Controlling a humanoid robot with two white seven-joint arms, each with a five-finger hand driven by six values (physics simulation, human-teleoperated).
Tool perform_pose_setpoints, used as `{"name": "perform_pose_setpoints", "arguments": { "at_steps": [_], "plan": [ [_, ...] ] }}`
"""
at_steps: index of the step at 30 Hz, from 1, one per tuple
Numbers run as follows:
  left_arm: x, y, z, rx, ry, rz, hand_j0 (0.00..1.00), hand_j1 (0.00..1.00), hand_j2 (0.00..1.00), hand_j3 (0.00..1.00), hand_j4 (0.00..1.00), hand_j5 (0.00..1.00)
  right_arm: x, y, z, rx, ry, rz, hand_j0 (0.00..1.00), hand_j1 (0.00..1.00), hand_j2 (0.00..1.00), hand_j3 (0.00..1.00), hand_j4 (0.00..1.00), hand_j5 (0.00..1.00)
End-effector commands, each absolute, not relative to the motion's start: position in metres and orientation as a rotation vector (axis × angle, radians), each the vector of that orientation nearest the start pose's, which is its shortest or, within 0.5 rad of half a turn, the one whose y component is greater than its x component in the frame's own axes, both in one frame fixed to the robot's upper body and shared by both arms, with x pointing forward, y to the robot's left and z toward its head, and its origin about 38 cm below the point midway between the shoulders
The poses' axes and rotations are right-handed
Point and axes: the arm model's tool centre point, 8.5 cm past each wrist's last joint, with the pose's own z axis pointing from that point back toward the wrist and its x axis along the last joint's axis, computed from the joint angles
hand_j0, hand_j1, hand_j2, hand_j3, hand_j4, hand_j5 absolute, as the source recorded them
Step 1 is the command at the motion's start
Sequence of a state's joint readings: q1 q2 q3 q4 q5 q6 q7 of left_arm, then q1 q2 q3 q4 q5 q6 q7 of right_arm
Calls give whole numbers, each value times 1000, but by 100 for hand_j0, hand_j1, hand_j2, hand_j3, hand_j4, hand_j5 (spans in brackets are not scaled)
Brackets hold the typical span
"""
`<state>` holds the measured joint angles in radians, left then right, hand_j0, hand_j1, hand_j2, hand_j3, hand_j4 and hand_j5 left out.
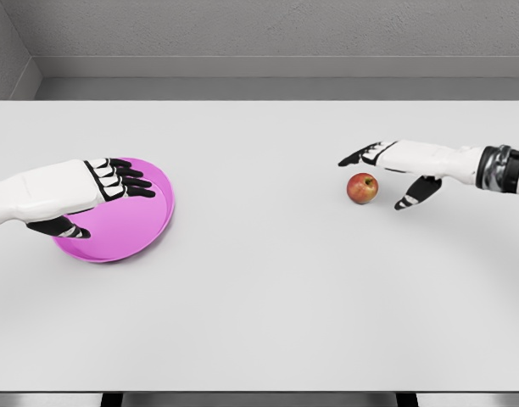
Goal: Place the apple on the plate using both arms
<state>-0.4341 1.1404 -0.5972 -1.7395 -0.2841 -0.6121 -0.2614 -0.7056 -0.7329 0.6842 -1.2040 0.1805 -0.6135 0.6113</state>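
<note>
While apple (pixel 362 188) sits on table (pixel 268 297) — right hand (pixel 395 170) open beside it | left hand (pixel 90 193) open over plate (pixel 149 229)

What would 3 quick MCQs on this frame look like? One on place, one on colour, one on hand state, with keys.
1. Where is the apple relative to the plate?
A. On the plate
B. On the table, far toward the right arm's side
C. In the left hand

2. What colour is the plate?
A. Magenta
B. Blue
C. White

3. What is the right hand doing?
A. Gripping the apple
B. Fingers open around the apple, not closed on it
C. Resting on the plate

Key:
1 B, the apple sits on the bare table, well apart from the plate.
2 A, its rim and floor are magenta.
3 B, fingers and thumb are spread beside the apple; the left hand is the one over the plate.
</note>
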Motion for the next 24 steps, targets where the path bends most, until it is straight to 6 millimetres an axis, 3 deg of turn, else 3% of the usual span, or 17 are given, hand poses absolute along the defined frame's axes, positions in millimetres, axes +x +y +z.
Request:
{"name": "perform_pose_setpoints", "arguments": {
  "at_steps": [1, 13, 24],
  "plan": [
    [356, 330, 240, 367, -1567, -2082, 100, 100, 100, 100, 100, 100, 462, -308, 176, -154, -1375, 1887, 100, 100, 100, 100, 100, 100],
    [356, 330, 241, 368, -1566, -2083, 100, 100, 100, 100, 100, 100, 480, -300, 161, -148, -1339, 1858, 100, 100, 100, 100, 100, 100],
    [356, 330, 241, 369, -1567, -2083, 100, 100, 100, 100, 100, 100, 481, -292, 159, -132, -1341, 1871, 100, 100, 100, 100, 100, 100]
  ]
}}
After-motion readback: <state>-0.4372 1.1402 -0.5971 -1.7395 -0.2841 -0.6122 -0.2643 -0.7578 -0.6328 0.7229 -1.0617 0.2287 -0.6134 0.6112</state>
